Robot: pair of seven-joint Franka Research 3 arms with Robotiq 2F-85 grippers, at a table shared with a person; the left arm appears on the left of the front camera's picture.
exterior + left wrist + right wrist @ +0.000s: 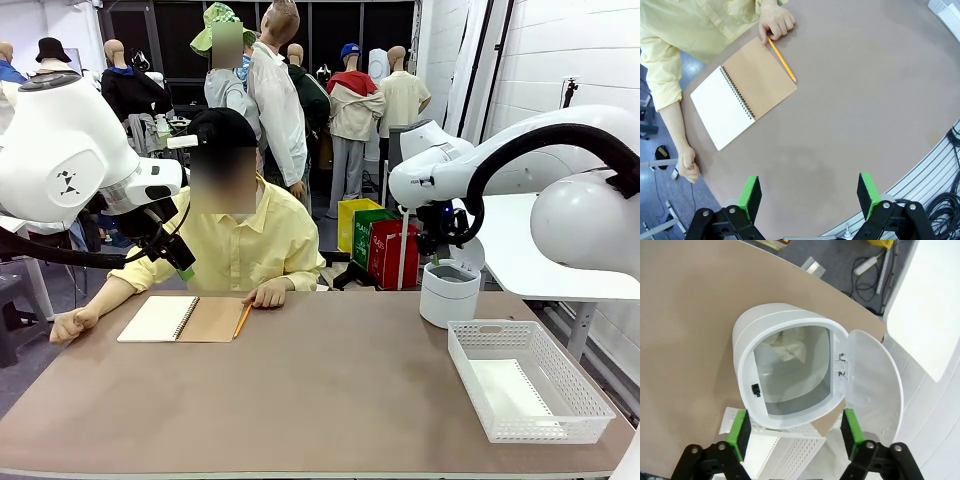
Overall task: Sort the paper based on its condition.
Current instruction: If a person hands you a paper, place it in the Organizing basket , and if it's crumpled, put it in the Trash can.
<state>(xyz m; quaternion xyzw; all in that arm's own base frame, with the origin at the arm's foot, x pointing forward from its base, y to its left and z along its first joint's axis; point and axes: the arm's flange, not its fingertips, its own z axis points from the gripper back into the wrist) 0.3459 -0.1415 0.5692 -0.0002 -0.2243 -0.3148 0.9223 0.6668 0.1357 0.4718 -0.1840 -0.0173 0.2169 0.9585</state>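
Crumpled white paper ball (pixel 787 349) inside bin, flat sheet (pixel 508 388) in basket

Open spiral notebook (pixel 181 319) with pencil (pixel 242 320), white bin (pixel 448 293), basket (pixel 585 402).

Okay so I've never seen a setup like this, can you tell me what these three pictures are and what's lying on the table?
Two white robot arms share a brown table with a seated person. The wide picture looks across it. The other two come from cameras on the wrists. The left gripper hangs open and empty above an open notebook and a pencil. The right gripper, open and empty, looks down into a white bin with its lid open and crumpled paper inside. Beside the bin sits a white basket holding a flat sheet.
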